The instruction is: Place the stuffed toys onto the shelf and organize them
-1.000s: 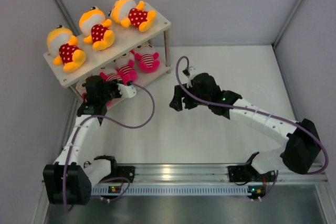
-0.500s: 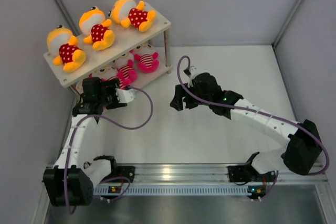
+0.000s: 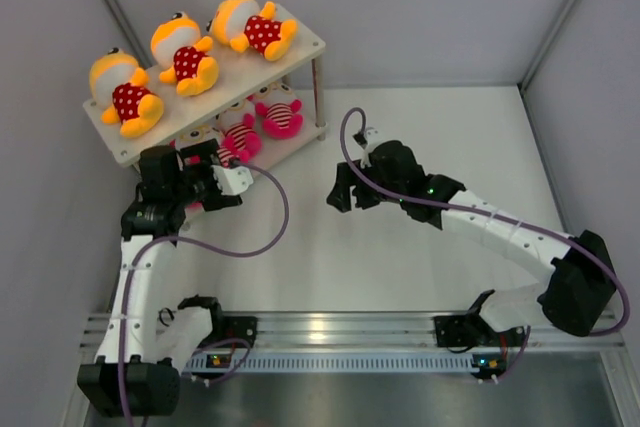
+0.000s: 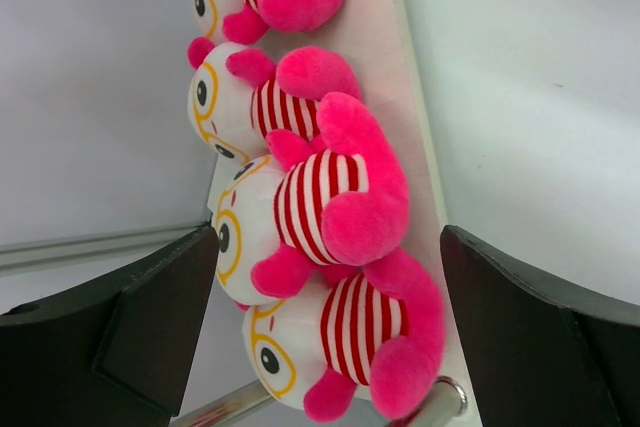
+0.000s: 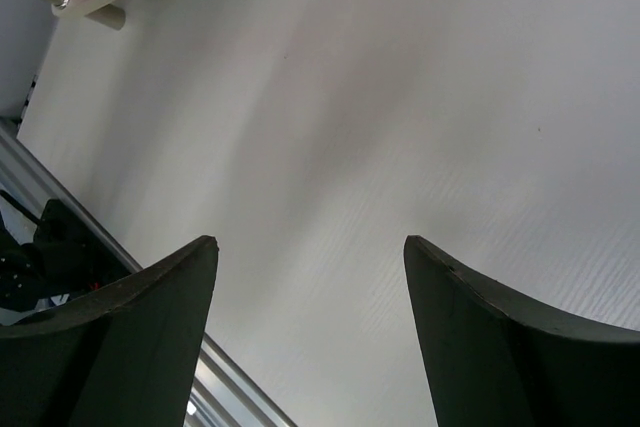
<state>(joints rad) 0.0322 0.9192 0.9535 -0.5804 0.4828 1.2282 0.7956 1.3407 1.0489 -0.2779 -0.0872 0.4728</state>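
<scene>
left fingers [image 4: 325, 247] spread wide, nothing gripped, moving just in front of the lower tier of the low cream-white two-tier shelf [image 3: 303, 48], at its left end.

Left wrist view looks straight at the four white-faced plush dolls with yellow glasses, pink limbs and red-striped shirts [image 4: 320, 197]. They sit in one row on the lower board, packed tight, each touching its neighbour. The nearest one sits right beside the chrome shelf leg [image 4: 445, 395] at the board's end.

Top view: the lower row is partly hidden under the top board and the left arm; only three of them show there.

Top tier holds the three orange-yellow plush dolls in red white-dotted shirts [image 3: 186, 55], in a line along the board with gaps between them.

right fingers [image 5: 305, 247] are apart and empty, over the bare white bench [image 5: 400, 97], near the shelf's right end but not touching it. The right wrist view catches only a shelf corner and a sliver of pink plush at top left.
</scene>
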